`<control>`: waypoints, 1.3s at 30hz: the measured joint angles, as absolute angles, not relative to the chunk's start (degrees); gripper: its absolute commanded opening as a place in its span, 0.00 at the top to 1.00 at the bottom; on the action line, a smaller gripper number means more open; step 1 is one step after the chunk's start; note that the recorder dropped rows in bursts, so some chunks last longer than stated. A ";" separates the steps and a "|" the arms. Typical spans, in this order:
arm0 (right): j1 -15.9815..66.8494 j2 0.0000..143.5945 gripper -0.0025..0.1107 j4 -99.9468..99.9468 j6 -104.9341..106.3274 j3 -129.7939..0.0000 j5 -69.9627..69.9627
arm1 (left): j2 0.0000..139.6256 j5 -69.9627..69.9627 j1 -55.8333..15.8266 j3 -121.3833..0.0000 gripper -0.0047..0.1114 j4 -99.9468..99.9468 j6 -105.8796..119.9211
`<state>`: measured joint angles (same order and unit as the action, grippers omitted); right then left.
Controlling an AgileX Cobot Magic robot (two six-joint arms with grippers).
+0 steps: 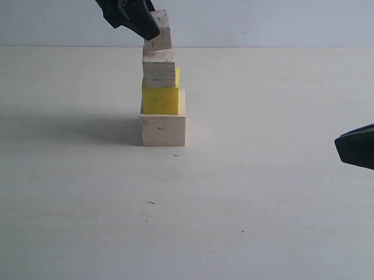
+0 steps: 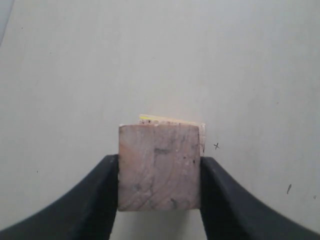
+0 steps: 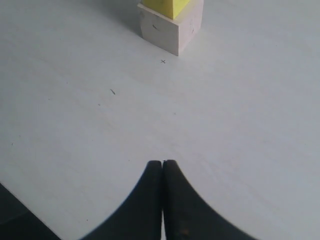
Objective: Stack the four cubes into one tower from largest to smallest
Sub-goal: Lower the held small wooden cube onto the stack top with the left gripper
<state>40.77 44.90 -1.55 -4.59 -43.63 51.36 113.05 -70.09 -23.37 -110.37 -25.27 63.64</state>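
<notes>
Your right gripper hangs pinched shut, well apart from the tower. Your left gripper clamps the small pale wooden cube between both fingers at its top.

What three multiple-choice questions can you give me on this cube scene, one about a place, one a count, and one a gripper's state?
1. What sits directly on the large pale smooth wooden cube?
A. the bright yellow cube
B. a green cube
C. nothing

2. How many cubes does the exterior view show?
A. two
B. three
C. four

3. How does the right gripper stand?
A. wide open
B. shut, holding nothing
C. shut on a cube

Answers:
1 A: the yellow cube rests on the large one.
2 C: three cubes are stacked, and at the top the left gripper clamps the small pale wooden cube, which is tilted.
3 B: its fingertips meet over the bare table.
</notes>
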 measured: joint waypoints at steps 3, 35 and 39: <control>40.77 44.90 0.98 -1.55 -4.59 -43.63 51.25 | 112.72 -70.09 -23.37 -110.37 0.96 -25.23 63.64; 40.77 44.90 0.98 -1.55 -4.59 -43.63 49.91 | 109.06 -70.09 -23.50 -105.44 0.96 -27.62 70.01; 40.77 44.90 0.98 -1.55 -4.59 -43.63 49.91 | 109.06 -70.09 -23.50 -105.44 0.96 -27.29 70.01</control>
<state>40.77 44.90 -1.55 -4.59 -43.63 49.91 109.06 -70.09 -23.50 -105.44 -27.29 70.01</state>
